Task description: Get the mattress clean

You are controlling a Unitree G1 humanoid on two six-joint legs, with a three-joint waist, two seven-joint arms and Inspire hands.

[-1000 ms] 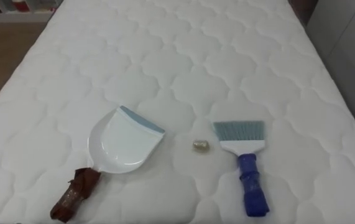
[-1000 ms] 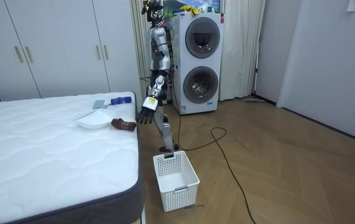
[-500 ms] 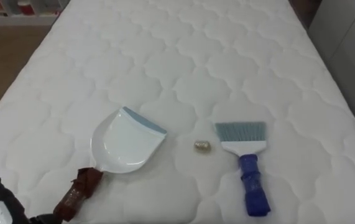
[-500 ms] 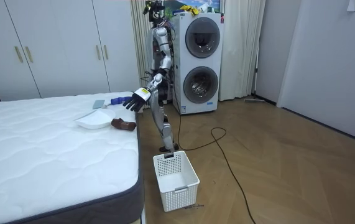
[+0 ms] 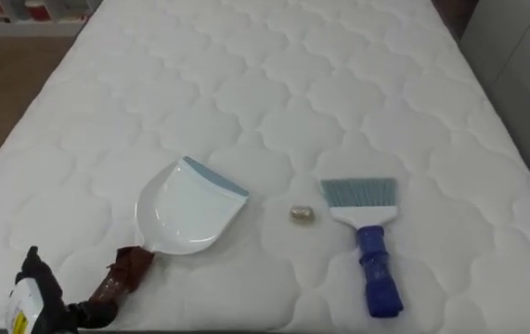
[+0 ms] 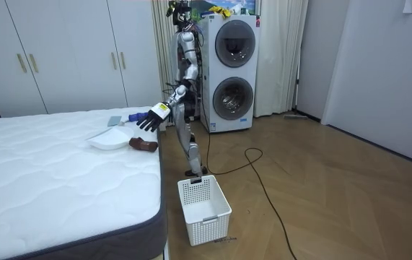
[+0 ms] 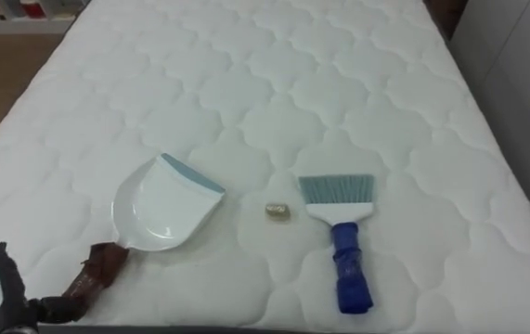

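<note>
Judging by the layout, the first step is in hand: taking up the tools. The left hand, fingers loosely spread and empty, hovers just beside the brown handle of the dustpan on the bed. A small crumpled scrap lies between the dustpan and the blue-handled brush, so next the hand must close round that handle.

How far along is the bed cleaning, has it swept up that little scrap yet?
Nothing looks done yet: the scrap lies on the mattress between the dustpan and the brush. In hand: nothing; the left hand is open by the end of the dustpan's brown handle. Left: grasp both tools and sweep the scrap into the pan.
</note>
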